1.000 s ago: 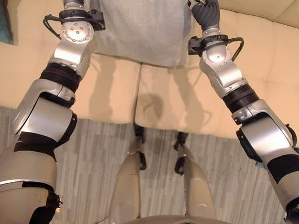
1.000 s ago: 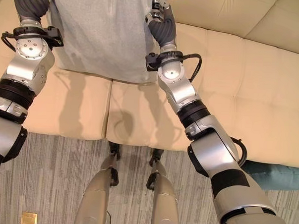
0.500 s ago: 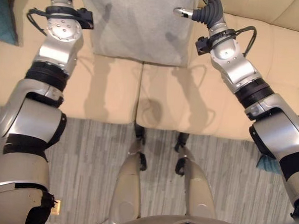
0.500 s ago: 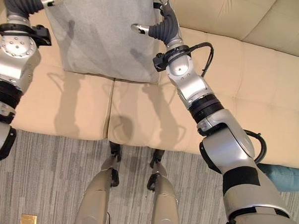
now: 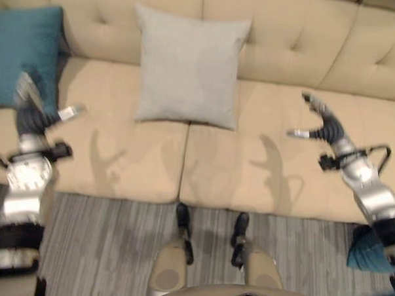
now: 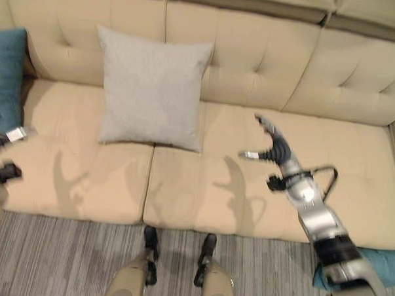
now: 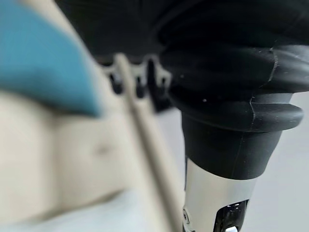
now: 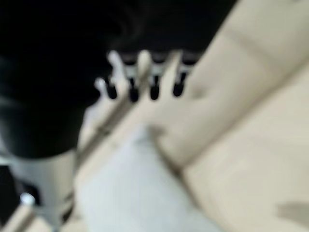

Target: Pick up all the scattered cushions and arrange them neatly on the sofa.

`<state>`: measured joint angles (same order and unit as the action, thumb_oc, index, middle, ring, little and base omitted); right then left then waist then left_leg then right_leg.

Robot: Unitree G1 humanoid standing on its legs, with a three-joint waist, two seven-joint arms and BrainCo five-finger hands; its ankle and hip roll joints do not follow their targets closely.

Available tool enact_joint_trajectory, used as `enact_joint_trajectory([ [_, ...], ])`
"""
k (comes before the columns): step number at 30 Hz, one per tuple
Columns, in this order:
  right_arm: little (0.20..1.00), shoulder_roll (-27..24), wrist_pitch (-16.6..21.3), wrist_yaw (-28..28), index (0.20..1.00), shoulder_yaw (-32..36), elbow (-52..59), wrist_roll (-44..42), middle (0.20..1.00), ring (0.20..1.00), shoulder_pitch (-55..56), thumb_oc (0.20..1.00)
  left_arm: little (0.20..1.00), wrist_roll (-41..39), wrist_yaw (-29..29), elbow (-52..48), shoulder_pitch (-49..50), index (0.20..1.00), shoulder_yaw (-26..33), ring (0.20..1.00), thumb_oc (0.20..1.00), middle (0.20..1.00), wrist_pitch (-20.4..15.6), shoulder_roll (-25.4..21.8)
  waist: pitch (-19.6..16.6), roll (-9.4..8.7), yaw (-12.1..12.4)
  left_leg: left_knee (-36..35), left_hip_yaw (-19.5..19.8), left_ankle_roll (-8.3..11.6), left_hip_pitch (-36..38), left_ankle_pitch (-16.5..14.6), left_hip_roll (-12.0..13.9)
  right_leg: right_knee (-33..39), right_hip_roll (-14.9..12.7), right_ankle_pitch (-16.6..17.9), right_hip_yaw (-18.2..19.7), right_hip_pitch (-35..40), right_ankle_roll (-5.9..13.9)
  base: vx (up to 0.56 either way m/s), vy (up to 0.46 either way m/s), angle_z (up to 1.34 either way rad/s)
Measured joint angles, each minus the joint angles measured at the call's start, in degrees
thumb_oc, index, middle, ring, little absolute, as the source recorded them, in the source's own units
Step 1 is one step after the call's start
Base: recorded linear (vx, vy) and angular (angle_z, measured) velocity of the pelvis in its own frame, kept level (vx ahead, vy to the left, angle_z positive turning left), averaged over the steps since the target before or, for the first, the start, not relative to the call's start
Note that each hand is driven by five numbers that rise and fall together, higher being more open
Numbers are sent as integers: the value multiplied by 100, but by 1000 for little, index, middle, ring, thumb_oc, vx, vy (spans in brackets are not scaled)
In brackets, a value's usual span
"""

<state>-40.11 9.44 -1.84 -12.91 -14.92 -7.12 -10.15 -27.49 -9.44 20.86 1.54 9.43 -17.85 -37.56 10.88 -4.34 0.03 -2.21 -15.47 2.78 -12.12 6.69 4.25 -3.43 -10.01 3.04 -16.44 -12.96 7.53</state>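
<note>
Grey cushion [image 5: 188,72] stands upright against the sofa [image 5: 275,164] backrest, its bottom edge on the seat, straddling the seam between the two seat pads. Neither hand touches it.

Teal cushion [image 5: 24,55] is also against the backrest, well left of the grey cushion, at the sofa's left end. Another teal cushion [image 6: 382,264] lies on the floor in front of the sofa's right part, partly hidden behind the right arm.

Left hand [image 5: 32,114] hovers over the left seat pad, below and left of the grey cushion, just in front of the teal one; fingers spread wide, empty.

Right hand [image 6: 273,148] hovers over the right seat pad, right of the grey cushion and well apart from it; fingers straight and splayed, thumb out, empty.

Floor [image 5: 101,242] in front of the sofa is grey striped.
</note>
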Motion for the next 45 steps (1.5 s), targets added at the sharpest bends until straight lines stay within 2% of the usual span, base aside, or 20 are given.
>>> enact_joint_trajectory([
  [7, 1000, 851, -66, 450, 1000, -418, -1232, 525, 1000, 1000, 424, 1000, 1000, 752, 473, 1765, 542, 1000, -811, 1000, 1000, 1000, 431, 1196, -333, 97, -238, -240, -326, 45, 745, -34, 72, 57, 58, -71, 95, 441, -55, -47, -98, -21],
  [9, 1000, 992, -165, 539, 1000, -525, -2006, 979, 1000, 1000, 907, 1000, 1000, 1164, 679, 3124, 753, 1000, -1142, 1000, 1000, 1000, 765, 1874, -710, 270, -391, -299, -391, 74, 956, -64, 185, 148, 195, -106, 109, 654, -69, -95, -170, -19],
  [18, 1000, 1023, -144, 532, 1000, -561, -2993, 1423, 1000, 1000, 1264, 1000, 1000, 1932, 783, 4476, 559, 1000, -1283, 1000, 1000, 1000, 1016, 2253, -749, 470, -519, -6, -413, 262, 929, -124, 632, -275, 549, -336, 158, 507, -455, -62, -108, -7],
  [19, 1000, 1060, -173, 525, 1000, -609, -3158, 1489, 1000, 1000, 1252, 1000, 1000, 2014, 781, 4594, 515, 1000, -1290, 1000, 1000, 1000, 1031, 2265, -740, 429, -528, 251, -329, 383, 929, -248, 625, -400, 557, -425, 253, 468, -561, -100, -27, -46],
  [20, 1000, 1071, -209, 517, 1000, -701, -3209, 1574, 1000, 1000, 1217, 1000, 1000, 2013, 767, 4539, 541, 1000, -1306, 1000, 1000, 1000, 1032, 2267, -681, 325, -465, 558, 192, 639, 903, -451, 460, -495, 529, -478, 468, 428, -649, -127, -9, -85],
  [21, 1000, 1046, -218, 510, 1000, -852, -3242, 1594, 1000, 1000, 1197, 1000, 1000, 2013, 774, 4534, 510, 1000, -1424, 1000, 1000, 1000, 1052, 2277, -629, 208, -362, 885, 827, 479, 925, -553, 128, -546, 440, -439, 648, 425, -696, -66, 15, -95],
  [24, 1000, 1047, -234, 522, 1000, -861, -3492, 1654, 1000, 1000, 1174, 1000, 1000, 1997, 766, 4544, 397, 1000, -1451, 1000, 1000, 1000, 1005, 2476, -693, 433, -391, 424, 1058, 2, 1265, -800, -177, -336, 603, -136, 932, 379, -496, -123, 145, -79],
  [27, 1000, 1526, -294, 495, 1000, -802, -4123, 1877, 1000, 1000, 947, 1000, 1000, 1937, 712, 4596, 237, 1000, -1601, 1000, 1000, 1000, 994, 2441, -636, 265, -302, 102, 1362, -353, 1523, -852, -484, -16, 692, 263, 1643, 224, -258, -121, 153, -144],
  [32, 1000, 1738, -410, 517, 1000, -797, -4238, 1984, 1000, 1000, 1024, 1000, 1000, 1933, 687, 4529, 78, 1000, -1573, 1000, 1000, 1000, 988, 2358, -459, 208, -343, -84, 372, -578, 1560, -720, -498, -110, 307, 145, 803, -114, 96, -195, 102, -97],
  [33, 1000, 1789, -405, 502, 1000, -807, -4256, 1984, 1000, 1000, 914, 1000, 1000, 1937, 662, 4525, 93, 1000, -1574, 1000, 1000, 1000, 995, 2303, -428, 157, -285, -163, -66, -565, 1582, -609, -405, -524, 129, 56, 116, -320, 165, -176, 81, -156],
  [34, 1000, 1830, -409, 504, 1000, -823, -4377, 1984, 1000, 1000, 770, 1000, 1000, 1940, 656, 4537, 146, 1000, -1577, 1000, 1000, 1000, 998, 2284, -362, 323, -149, -176, -461, -592, 1603, -612, -155, -1163, -41, -32, -955, -375, 122, -132, 27, -165],
  [37, 1000, 1796, -406, 491, 1000, -797, -4297, 1984, 1000, 1000, 791, 1000, 1000, 1955, 656, 4524, 100, 1000, -1542, 1000, 1000, 1000, 1012, 2276, -359, 359, -229, -157, -389, -549, 1591, -679, 78, -1905, -13, -521, -527, -47, 286, -84, -32, -64],
  [38, 1000, 1821, -410, 488, 1000, -796, -4356, 1984, 1000, 1000, 759, 1000, 1000, 1968, 660, 4541, 131, 1000, -1561, 1000, 1000, 1000, 1013, 2230, -366, 189, -188, -154, -633, -388, 1721, -558, 145, -1713, 3, -1132, -658, 236, 104, -44, -51, -63],
  [39, 1000, 1864, -426, 430, 1000, -795, -4449, 1983, 1000, 1000, 648, 1000, 1000, 1971, 664, 4650, 171, 1000, -1579, 1000, 1000, 1000, 1029, 2240, -376, 113, -146, 23, -630, -188, 1687, -689, 152, -1310, 176, -1020, -711, 428, -552, -34, -61, -90],
  [40, 1000, 1850, -429, 386, 1000, -806, -4485, 1984, 1000, 1000, 636, 1000, 1000, 1976, 674, 4643, 130, 1000, -1625, 1000, 1000, 1000, 1024, 2260, -429, 136, -178, 40, -436, -172, 1596, -693, 105, -960, 437, -857, -488, 481, -653, -13, -80, -105],
  [41, 1000, 1850, -445, 384, 1000, -821, -4583, 1985, 1000, 1000, 570, 1000, 1000, 1977, 676, 4682, 196, 1000, -1622, 1000, 1000, 1000, 1023, 2303, -524, 289, -50, -317, -318, -233, 1649, -628, -44, -234, 748, -650, -527, 664, -414, -88, -174, -133],
  [42, 1000, 1961, -475, 392, 1000, -835, -4777, 1986, 1000, 1000, 431, 1000, 1000, 1973, 655, 4737, 145, 1000, -1580, 1000, 1000, 1000, 1024, 2364, -559, 399, 79, -172, -616, -425, 1567, -540, 222, -1072, 587, -929, -1227, 548, -530, -90, -271, -123],
  [43, 1000, 1983, -471, 397, 1000, -967, -4710, 1987, 1000, 1000, 472, 1000, 1000, 1975, 659, 4722, 155, 1000, -1563, 1000, 1000, 1000, 1031, 2352, -644, 339, 32, 30, -746, -397, 1565, -633, 324, -2108, 192, -1352, -1274, 469, -426, -64, -313, -136],
  [44, 1000, 2041, -464, 381, 1000, -1042, -4523, 1986, 1000, 1000, 543, 1000, 1000, 1975, 658, 4797, 278, 1000, -1554, 1000, 1000, 1000, 1031, 2286, -864, 45, 67, 123, -1079, -126, 1605, -618, 272, -2026, 12, -1768, -1250, 478, -285, -15, -312, -119],
  [45, 1000, 2079, -436, 350, 1000, -1019, -4430, 1980, 1000, 1000, 500, 1000, 1000, 1979, 674, 4952, 267, 1000, -1509, 1000, 1000, 1000, 1097, 2376, -912, 24, 17, 312, -1093, -51, 1569, -650, 451, -1570, 287, -1646, -1135, 667, -706, 9, -243, -129],
])
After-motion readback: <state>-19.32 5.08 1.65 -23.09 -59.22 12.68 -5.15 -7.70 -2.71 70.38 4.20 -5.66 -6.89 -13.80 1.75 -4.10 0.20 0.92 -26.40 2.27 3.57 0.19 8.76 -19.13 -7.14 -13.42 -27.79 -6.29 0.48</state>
